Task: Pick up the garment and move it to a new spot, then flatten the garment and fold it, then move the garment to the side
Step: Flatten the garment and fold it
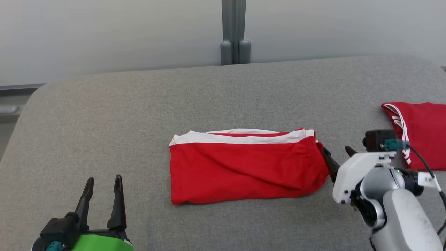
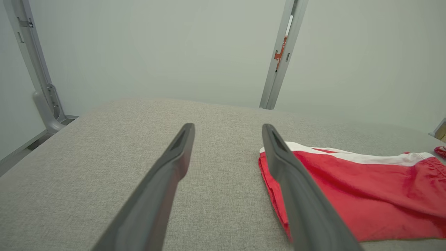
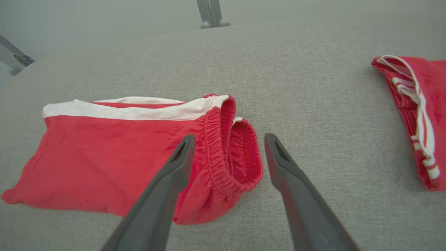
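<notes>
Right gripper point(image 1: 338, 155) open, jaws spread wide, holding nothing. It sits at the right end of the garment point(image 1: 244, 170). In the right wrist view the right gripper point(image 3: 229, 139) has the elastic waistband between its fingers, one finger over red cloth, the other over bare desk point(image 3: 313, 104); contact with the cloth can't be told. Garment point(image 3: 104, 157) = red shorts with a white band along the far edge, lying folded flat near the middle of the grey desk point(image 1: 104, 115), waistband end slightly bunched. Left gripper point(image 1: 104, 178) open too, empty, at near left, well apart from the garment. In the left wrist view the left gripper point(image 2: 228, 127) points across the desk, garment point(image 2: 366, 195) off to one side. Second red garment point(image 1: 423, 129) with white trim at the far right edge, apart from the first. Grey wall post point(image 1: 233, 31) behind the desk.
</notes>
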Available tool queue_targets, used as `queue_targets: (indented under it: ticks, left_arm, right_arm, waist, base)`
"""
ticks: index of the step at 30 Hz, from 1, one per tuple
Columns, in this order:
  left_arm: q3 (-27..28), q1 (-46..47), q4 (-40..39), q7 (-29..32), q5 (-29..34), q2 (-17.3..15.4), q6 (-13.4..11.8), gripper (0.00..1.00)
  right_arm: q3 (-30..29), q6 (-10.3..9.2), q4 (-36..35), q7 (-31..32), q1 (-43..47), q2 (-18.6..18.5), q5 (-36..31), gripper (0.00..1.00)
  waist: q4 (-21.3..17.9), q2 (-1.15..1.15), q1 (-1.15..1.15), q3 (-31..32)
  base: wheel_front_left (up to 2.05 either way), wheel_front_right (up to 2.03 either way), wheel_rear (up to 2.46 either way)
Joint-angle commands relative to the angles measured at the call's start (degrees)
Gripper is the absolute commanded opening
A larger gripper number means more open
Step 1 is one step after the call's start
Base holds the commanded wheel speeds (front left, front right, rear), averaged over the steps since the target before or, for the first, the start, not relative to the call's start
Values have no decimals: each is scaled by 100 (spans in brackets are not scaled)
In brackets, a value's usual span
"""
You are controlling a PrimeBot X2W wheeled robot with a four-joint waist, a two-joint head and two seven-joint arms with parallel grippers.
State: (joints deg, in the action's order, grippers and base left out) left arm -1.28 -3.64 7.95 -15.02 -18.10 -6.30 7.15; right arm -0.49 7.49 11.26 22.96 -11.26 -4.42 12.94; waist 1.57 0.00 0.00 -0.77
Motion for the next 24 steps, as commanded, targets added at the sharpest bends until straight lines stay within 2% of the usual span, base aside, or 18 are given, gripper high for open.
queue_targets:
  ticks: [1,5,10,19,24]
  left_arm:
    - [-17,130,-12,-16,8,-9,35,100]
    - [-90,248,-10,-17,25,22,37,100]
    - [-146,345,33,-17,3,23,41,100]
    - [-228,425,20,-17,-54,-37,43,100]
    - [-281,439,19,-17,-48,-42,43,100]
  right_arm:
    - [-54,-1,139,306,-288,-12,-45,100]
    - [-251,-1,754,1054,-944,56,-150,100]
    - [-503,-1,1380,1484,-1425,118,-451,100]
    - [-556,-1,1757,1213,-1584,148,-549,100]
    - [-585,-1,1625,904,-1498,148,-602,100]
  waist:
    - [-15,0,0,-121]
    - [27,0,0,-263]
    - [112,0,0,-365]
    - [277,0,0,-460]
    - [339,0,0,-469]
  base:
    - [0,0,0]
    - [0,0,0]
    - [0,0,0]
    - [0,0,0]
    - [0,0,0]
